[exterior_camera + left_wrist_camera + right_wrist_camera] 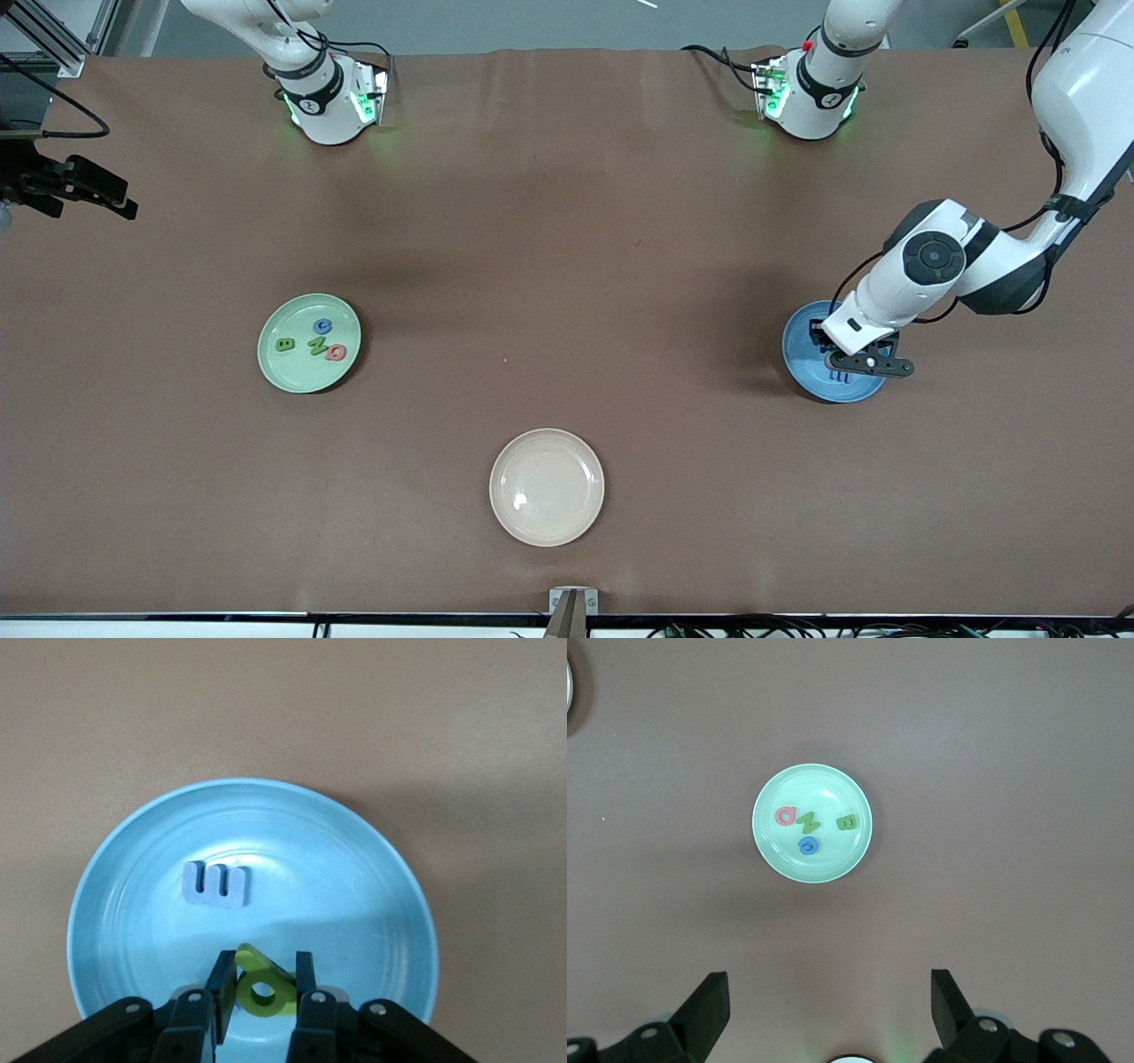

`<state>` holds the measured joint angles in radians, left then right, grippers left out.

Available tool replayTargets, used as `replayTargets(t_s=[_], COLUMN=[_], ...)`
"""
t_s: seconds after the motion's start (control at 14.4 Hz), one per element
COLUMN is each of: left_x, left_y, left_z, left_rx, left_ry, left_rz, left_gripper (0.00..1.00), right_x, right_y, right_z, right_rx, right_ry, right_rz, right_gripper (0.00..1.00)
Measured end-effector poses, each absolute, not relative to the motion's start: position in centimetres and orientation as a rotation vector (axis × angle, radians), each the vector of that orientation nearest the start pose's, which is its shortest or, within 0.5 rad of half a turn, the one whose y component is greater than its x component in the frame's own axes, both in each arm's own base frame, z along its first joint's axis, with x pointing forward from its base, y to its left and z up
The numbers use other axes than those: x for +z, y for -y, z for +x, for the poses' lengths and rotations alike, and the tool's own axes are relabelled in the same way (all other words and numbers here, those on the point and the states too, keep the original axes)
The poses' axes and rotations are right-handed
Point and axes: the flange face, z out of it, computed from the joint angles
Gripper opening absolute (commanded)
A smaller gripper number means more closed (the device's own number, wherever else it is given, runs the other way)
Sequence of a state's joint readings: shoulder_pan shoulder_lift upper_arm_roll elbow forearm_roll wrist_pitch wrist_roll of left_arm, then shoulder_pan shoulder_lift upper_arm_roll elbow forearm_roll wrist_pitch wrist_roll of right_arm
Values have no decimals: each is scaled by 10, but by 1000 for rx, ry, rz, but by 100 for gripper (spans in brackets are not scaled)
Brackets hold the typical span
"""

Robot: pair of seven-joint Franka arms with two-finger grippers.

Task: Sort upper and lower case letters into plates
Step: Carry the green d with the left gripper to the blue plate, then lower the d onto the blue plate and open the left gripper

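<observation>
While the right gripper (829,1010) waits spread wide, the left gripper (262,985) clenches a green letter (262,990) over the blue plate (133,904), lower centre; release looks next.

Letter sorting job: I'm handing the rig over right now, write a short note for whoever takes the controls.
Left hand: shut on a green letter, low over the blue plate.
Right hand: open, waiting high above the table.
Blue plate: one blue letter lying in it.
Green plate: four letters.
Cream plate: nothing in it.
Left: release the green letter into the blue plate; no other loose letters in view.
</observation>
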<state>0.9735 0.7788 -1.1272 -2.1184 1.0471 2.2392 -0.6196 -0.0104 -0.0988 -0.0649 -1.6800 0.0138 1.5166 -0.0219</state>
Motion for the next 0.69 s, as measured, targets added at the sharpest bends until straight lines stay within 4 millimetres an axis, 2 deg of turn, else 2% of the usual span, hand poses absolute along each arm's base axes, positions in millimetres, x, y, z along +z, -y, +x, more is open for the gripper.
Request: replayTargets(t_s=[0.21,0.55,0.69], left_x=[205,197,191], left_y=[60,70,67], left_z=[557,564,565], left_rx=[-64,-87,-90], left_ry=[-285,-309,-303], left_rz=[-3057,-3051,-3055], left_gripper=[14,14,14], right_x=[622,622,622], right_y=[39,39,39], right_z=[515,515,515], right_rx=[99,99,99], right_ry=[-82,-82,-82], right_rz=[-3116,-3116,-3116], right_gripper=[100,100,100])
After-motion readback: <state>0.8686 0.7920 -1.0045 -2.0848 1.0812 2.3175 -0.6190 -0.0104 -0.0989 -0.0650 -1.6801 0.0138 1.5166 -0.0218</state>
